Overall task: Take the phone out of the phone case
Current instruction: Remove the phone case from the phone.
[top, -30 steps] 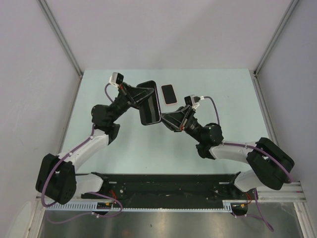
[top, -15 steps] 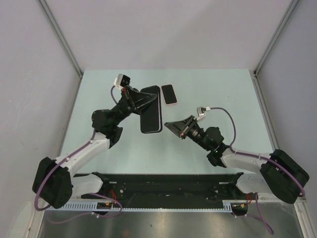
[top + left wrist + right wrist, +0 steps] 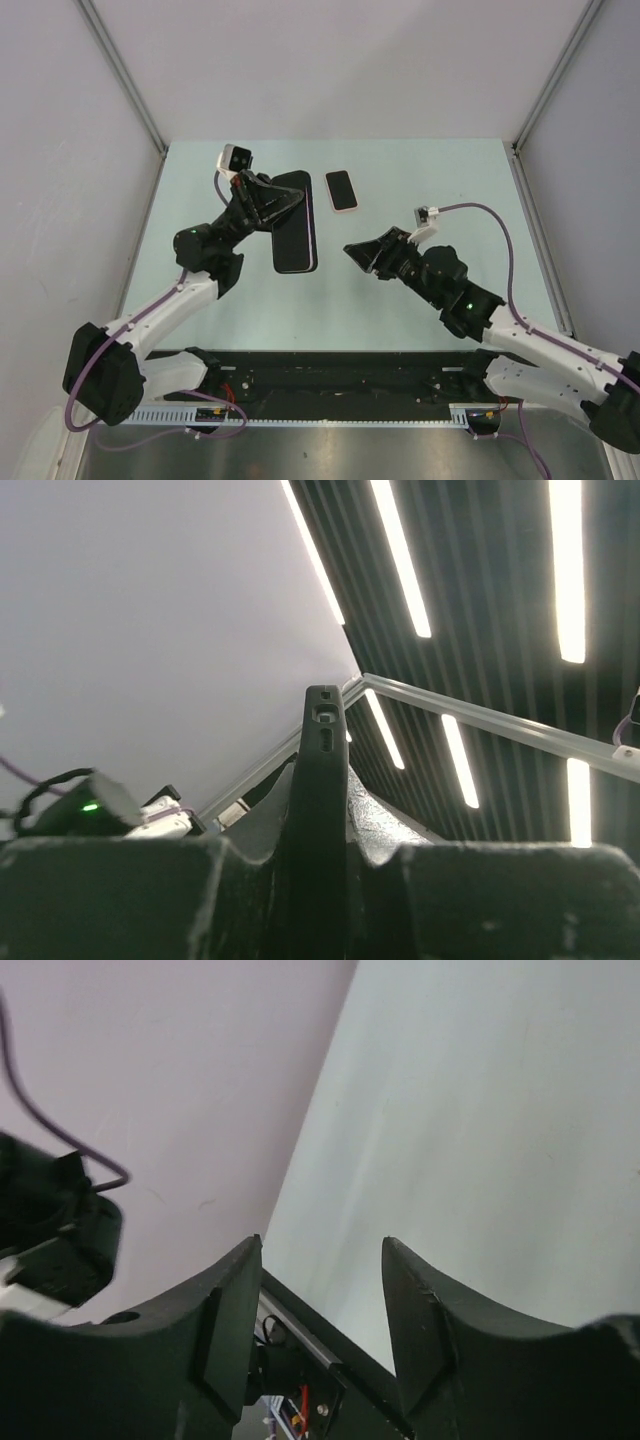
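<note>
The phone [image 3: 341, 189] lies screen up at the back middle of the table, its black glass ringed by the pale pink phone case [image 3: 346, 209]. Neither gripper touches it. My left gripper [image 3: 262, 197] is shut on the far end of a larger black flat slab [image 3: 296, 225], just left of the phone. In the left wrist view this slab [image 3: 322, 770] stands edge-on between the fingers of that gripper [image 3: 320, 785], with port holes at its tip. My right gripper [image 3: 358, 252] is open and empty, nearer than the phone and right of the slab. In the right wrist view its jaws [image 3: 322, 1245] frame bare table and part of the black rail.
The pale green table [image 3: 450, 180] is walled in by grey panels at the back and both sides. A black rail [image 3: 330, 372] with the arm bases runs along the near edge.
My right gripper has let go of the black slab and drawn back to the right and nearer. My left gripper has swung the slab a little to the left and straightened it.
</note>
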You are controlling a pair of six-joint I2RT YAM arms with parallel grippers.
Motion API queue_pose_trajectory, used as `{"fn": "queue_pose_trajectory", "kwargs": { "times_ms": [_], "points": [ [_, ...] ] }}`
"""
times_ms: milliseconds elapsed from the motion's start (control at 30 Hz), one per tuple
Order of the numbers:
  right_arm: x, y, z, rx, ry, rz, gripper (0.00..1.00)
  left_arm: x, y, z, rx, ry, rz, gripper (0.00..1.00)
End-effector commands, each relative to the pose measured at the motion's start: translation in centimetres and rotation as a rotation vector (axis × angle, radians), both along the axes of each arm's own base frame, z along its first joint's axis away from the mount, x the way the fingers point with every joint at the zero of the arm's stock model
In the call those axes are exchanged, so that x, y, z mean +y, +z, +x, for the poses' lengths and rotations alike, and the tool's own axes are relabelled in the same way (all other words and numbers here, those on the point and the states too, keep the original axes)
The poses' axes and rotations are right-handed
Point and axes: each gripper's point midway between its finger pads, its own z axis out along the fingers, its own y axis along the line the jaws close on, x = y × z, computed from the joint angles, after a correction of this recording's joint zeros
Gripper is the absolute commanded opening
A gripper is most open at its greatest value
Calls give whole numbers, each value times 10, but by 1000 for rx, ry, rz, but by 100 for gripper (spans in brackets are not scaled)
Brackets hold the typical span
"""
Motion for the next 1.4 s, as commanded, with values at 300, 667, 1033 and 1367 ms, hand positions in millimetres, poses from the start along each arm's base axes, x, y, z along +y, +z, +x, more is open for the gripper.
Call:
{"fn": "queue_pose_trajectory", "kwargs": {
  "times_ms": [300,667,1033,1367],
  "points": [
    [-24,132,-38,-264,2,39,74,-29,-83,45,43,77,153,0],
    [-25,110,-37,-231,-14,-113,77,-32,-92,61,58,71,139,0],
    [-18,102,-44,-224,26,-160,79,-28,-88,65,45,86,141,0],
    [-4,101,-43,-234,48,-174,79,-28,-85,64,42,89,142,0]
  ]
}}
